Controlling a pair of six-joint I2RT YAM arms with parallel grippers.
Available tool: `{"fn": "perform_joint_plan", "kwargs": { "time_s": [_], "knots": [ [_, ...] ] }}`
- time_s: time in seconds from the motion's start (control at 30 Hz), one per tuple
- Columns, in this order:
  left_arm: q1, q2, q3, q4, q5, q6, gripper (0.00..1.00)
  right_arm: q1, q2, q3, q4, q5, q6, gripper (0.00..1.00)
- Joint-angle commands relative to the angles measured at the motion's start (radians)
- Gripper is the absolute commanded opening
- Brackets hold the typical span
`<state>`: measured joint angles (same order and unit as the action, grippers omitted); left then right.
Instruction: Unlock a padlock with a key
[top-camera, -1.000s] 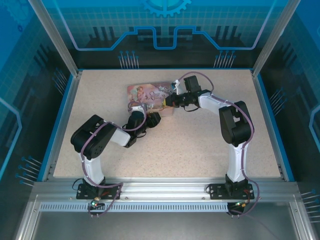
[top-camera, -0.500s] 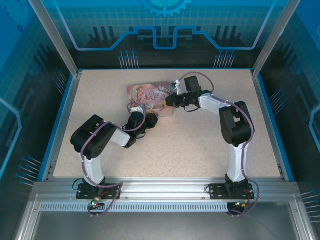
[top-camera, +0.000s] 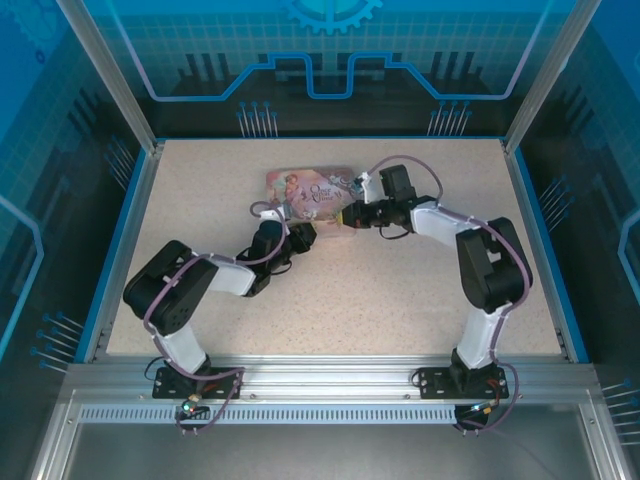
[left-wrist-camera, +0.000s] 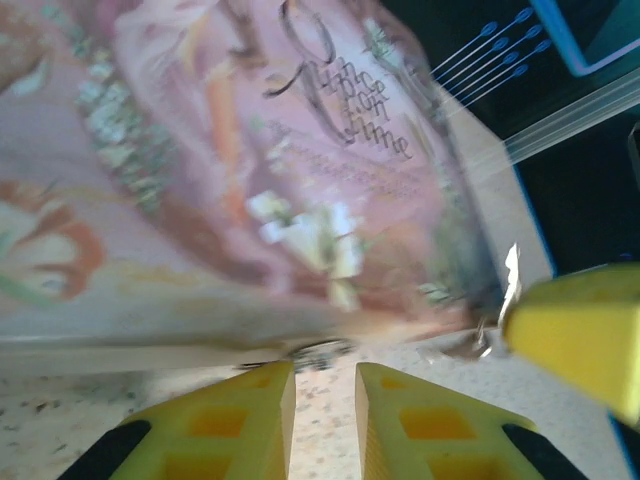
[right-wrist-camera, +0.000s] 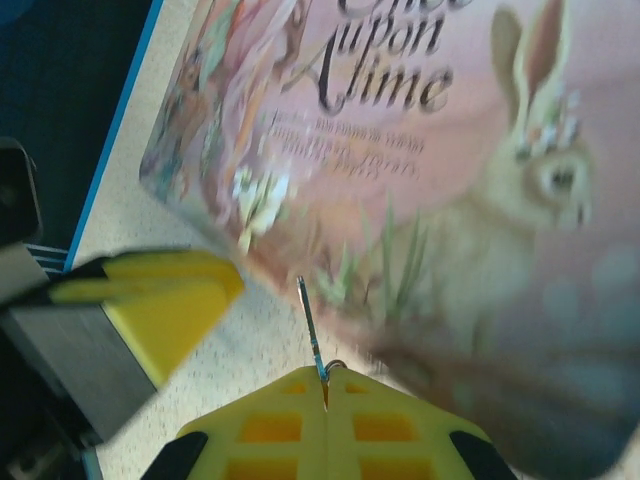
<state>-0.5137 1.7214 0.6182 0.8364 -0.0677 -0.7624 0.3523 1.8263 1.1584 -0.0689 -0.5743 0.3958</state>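
My right gripper pinched the key: thin, grey, v. short, tip toward pink tin; my left gripper stood w/ narrow gap.

Before me a pink illustrated tin lies flat on the speckled table. A rabbit decorates its lid.

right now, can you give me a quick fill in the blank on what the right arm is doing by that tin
1. The right fingers are shut on a thin metal ___.
2. Its tip points toward the illustrated tin, which is mostly ___.
3. The lettering on it ends with the word ___.
Missing: key; pink; time.
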Motion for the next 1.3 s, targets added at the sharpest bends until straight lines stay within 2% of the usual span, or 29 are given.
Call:
{"fn": "perform_joint_plan", "kwargs": {
  "time_s": [0.0, 0.2, 0.43, 0.77, 0.93, 1.27],
  "knots": [
    [-0.007, -0.044, 0.005, 0.001, -0.016, -0.023, 0.23, -0.012, -0.069, -0.059, -0.053, 0.032, -0.063, 0.0],
    [-0.01, -0.052, -0.015, -0.031, -0.047, 0.009, 0.32, -0.012, -0.064, -0.062, -0.073, 0.008, -0.075, 0.0],
    [-0.01, -0.032, -0.051, -0.009, -0.042, 0.017, 0.5, -0.008, -0.089, 0.013, -0.094, -0.046, -0.051, 0.0],
    [-0.01, 0.036, -0.037, 0.044, -0.005, 0.033, 0.73, 0.019, 0.096, 0.197, -0.041, -0.062, 0.079, 0.0],
    [-0.01, 0.091, -0.037, 0.1, 0.001, 0.029, 0.79, 0.02, 0.189, 0.28, -0.052, -0.101, 0.118, 0.0],
    [0.005, 0.169, -0.047, 0.235, 0.044, 0.02, 0.82, 0.021, 0.266, 0.328, -0.192, -0.02, 0.111, 0.0]
  ]
}}
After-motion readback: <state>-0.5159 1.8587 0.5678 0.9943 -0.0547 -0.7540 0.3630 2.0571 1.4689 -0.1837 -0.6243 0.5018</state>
